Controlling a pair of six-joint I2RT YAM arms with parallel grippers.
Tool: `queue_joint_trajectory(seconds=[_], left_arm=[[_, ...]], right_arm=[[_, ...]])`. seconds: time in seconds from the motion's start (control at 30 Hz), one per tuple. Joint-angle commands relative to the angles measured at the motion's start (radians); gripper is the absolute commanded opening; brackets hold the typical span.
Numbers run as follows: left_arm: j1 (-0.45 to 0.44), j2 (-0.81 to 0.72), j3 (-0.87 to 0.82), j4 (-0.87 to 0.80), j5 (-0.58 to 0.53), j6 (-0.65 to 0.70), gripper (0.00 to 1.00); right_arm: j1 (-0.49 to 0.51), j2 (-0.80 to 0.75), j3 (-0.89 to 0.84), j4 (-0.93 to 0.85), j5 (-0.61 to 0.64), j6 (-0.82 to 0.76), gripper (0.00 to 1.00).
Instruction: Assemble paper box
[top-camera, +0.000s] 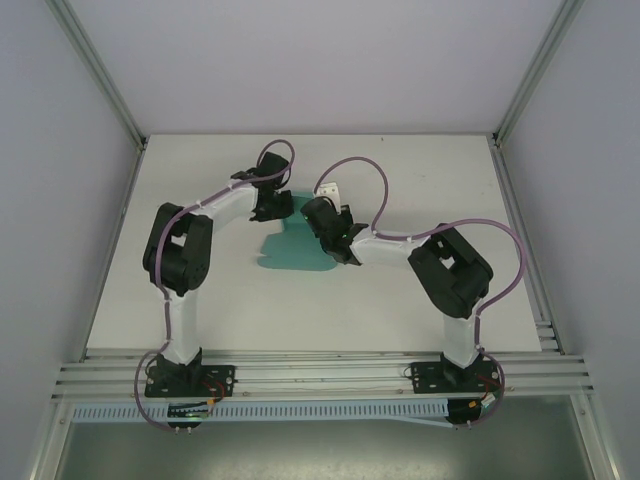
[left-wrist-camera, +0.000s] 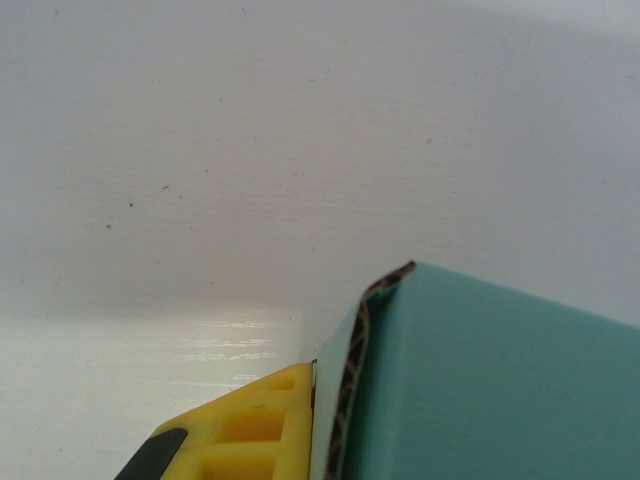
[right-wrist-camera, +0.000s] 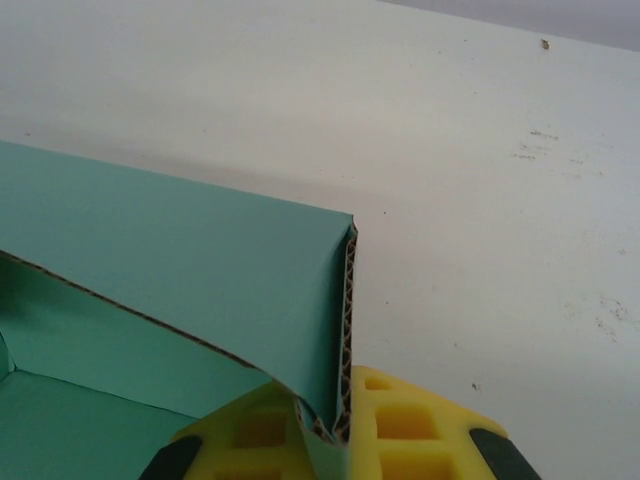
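The paper box (top-camera: 292, 250) is only partly made, I think: the left fingers (left-wrist-camera: 255, 425) and the right fingers (right-wrist-camera: 410, 425) are each pinched on a raised, doubled wall, while another wall stands up between them and the rest lies flat on the tabletop (top-camera: 400, 180) in front of them.

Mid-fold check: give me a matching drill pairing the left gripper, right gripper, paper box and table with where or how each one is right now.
Things:
1. left gripper
2. right gripper
3. paper box
4. table

Places or states:
A. white, lying under everything else
B. teal-green, only partly folded up
C. shut on a folded wall at the box's right side in the top view
D. shut on the box's far-left edge in the top view

Pairs: 1-D, 2-C, 3-B, 4-A.
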Motion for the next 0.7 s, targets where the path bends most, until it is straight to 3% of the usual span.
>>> queue_joint_trajectory(seconds=[0.0,0.1,0.2,0.4,0.6,0.67], left_arm=[[0.066,0.118,-0.003,-0.208,-0.157,-0.183,0.0],[0.033,0.151,0.071,-0.357,-0.372,-0.197,0.0],[0.032,0.179,0.084,-0.404,-0.394,-0.205,0.0],[0.018,0.267,0.167,-0.693,-0.615,-0.35,0.0],[0.023,0.224,0.124,-0.641,-0.617,-0.335,0.0],[0.018,0.184,0.096,-0.532,-0.563,-0.26,0.0]], right_arm=[[0.011,-0.046,-0.056,-0.103,0.043,0.018,0.0],[0.011,-0.051,-0.064,-0.084,0.038,0.005,0.0],[0.011,-0.054,-0.062,-0.083,0.042,0.005,0.0],[0.012,-0.052,-0.06,-0.087,0.045,-0.002,0.0],[0.013,-0.065,-0.067,-0.075,0.07,-0.018,0.0],[0.013,-0.07,-0.075,-0.052,0.063,-0.027,0.0]])
